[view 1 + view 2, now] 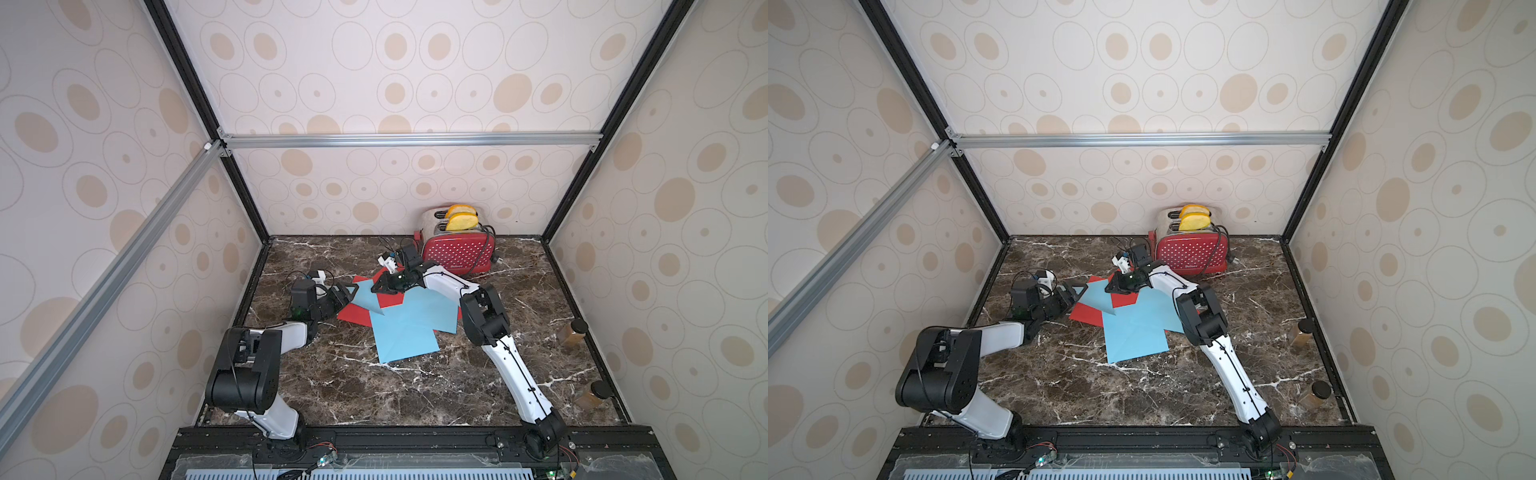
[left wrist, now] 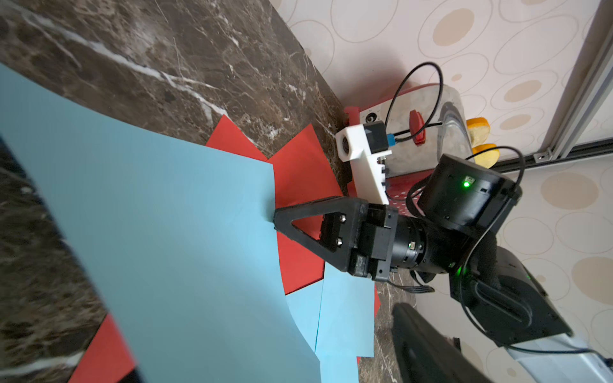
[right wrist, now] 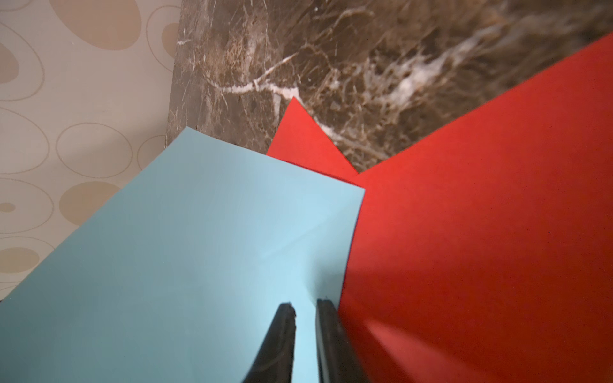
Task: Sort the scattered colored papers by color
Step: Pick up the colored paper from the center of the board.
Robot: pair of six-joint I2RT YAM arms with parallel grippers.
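All papers (image 1: 405, 332) lie mixed. The right end effector (image 2: 274, 221) is open over a blue paper (image 2: 166, 215). The left end effector (image 1: 350, 292) is spread.

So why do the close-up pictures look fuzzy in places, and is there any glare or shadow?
Right wrist view: the jaws, nearest the lens, are blurred, and a shadow darkens the red paper beside them. Left wrist view: the blue paper is soft up close, and the metal side of the toaster gleams. Both top views: evenly lit, fairly sharp.

Oval-patterned beige walls (image 1: 395, 83) enclose a dark marble tabletop (image 1: 374, 395)
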